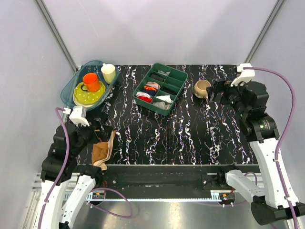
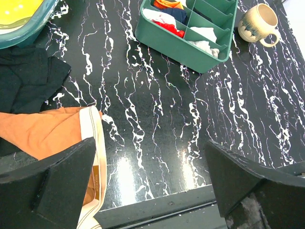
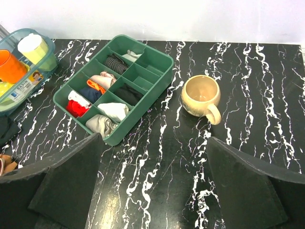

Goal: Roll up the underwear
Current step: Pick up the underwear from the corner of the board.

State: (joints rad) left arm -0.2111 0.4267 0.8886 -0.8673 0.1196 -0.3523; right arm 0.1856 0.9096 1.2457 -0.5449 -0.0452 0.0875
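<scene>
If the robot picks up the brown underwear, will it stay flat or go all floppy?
Probably floppy: the underwear lies in soft folds, so it would likely droop. It looks thin, so probably light. Its waistband seems thicker and may hold its shape slightly better.

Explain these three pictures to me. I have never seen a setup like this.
A left arm and a right arm are bolted at the near edge of a marbled black table. One picture looks down from above and behind them. The other two come from a camera on each wrist, so the dark wedges at the bottom are that arm's own fingers. The left gripper and right gripper are open and hold nothing. On the table lie rust-brown underwear, not yet rolled, beside a black cloth, a green divided tray of small fabric rolls, a tan mug, and a blue bin holding a yellow plate.
</scene>
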